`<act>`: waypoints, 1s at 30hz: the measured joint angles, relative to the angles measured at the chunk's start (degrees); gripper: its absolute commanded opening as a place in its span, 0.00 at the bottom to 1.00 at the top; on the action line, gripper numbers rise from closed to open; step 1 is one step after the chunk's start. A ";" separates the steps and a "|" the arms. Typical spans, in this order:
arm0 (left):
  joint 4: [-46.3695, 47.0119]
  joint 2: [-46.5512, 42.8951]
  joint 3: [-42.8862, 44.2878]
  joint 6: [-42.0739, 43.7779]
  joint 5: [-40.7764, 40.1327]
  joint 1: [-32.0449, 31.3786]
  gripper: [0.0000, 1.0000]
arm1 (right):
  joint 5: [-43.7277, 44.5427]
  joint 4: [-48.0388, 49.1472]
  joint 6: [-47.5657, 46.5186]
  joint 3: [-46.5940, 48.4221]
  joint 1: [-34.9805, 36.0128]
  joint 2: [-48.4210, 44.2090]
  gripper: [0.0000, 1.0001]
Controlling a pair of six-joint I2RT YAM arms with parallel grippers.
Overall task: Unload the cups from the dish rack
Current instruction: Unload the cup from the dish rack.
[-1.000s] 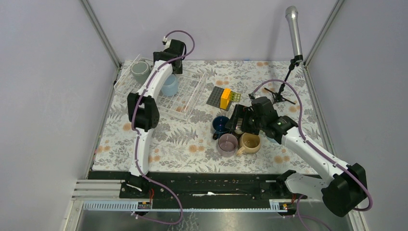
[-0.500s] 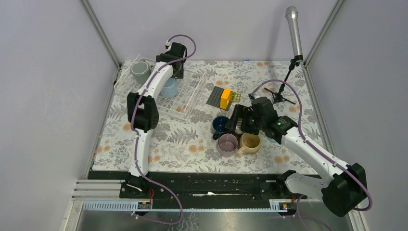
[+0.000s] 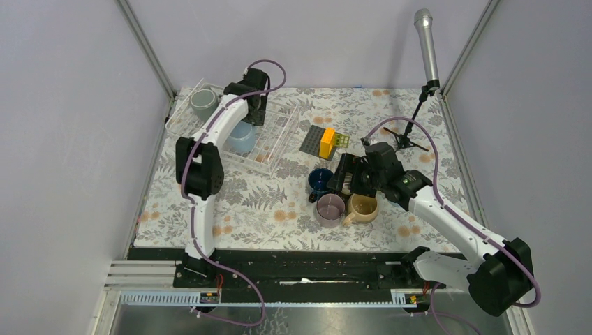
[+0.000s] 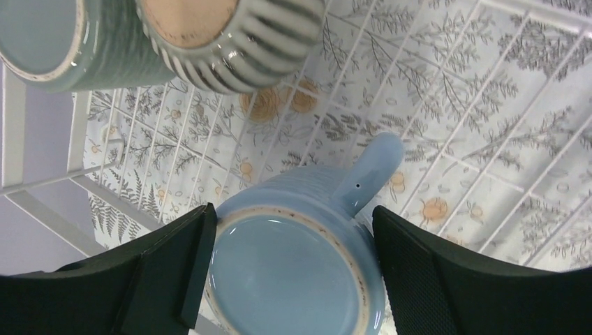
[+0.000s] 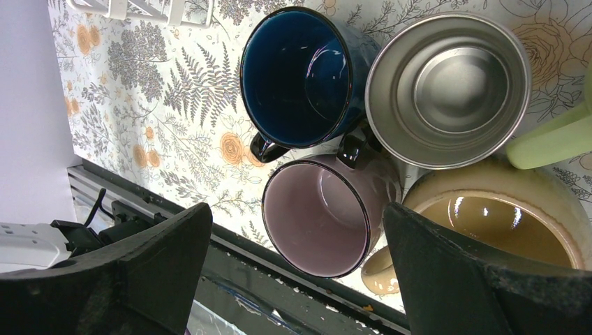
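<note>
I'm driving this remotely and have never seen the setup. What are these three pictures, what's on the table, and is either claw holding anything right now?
The wide picture looks down from above and behind two robot arms. The left arm reaches into the dish rack, and the right arm leans over the flowered table. The other two pictures come from a camera on each wrist, so the black shapes at their edges belong to that arm's own claw. The left gripper straddles a light blue mug in the rack. I cannot tell whether it presses on it yet. The right gripper is open and empty above mugs on the table: a navy mug, a steel mug, a mauve mug and a tan mug.
</note>
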 measured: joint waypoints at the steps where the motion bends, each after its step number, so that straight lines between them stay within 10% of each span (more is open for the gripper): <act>1: 0.04 -0.79 -1.09 0.50 0.52 -0.13 0.85 | 0.00 0.00 0.00 -0.07 0.00 -0.13 1.00; 30: 4.17 1.46 3.04 23.98 22.36 1.27 0.75 | -0.42 -6.29 -1.57 4.90 0.00 2.62 1.00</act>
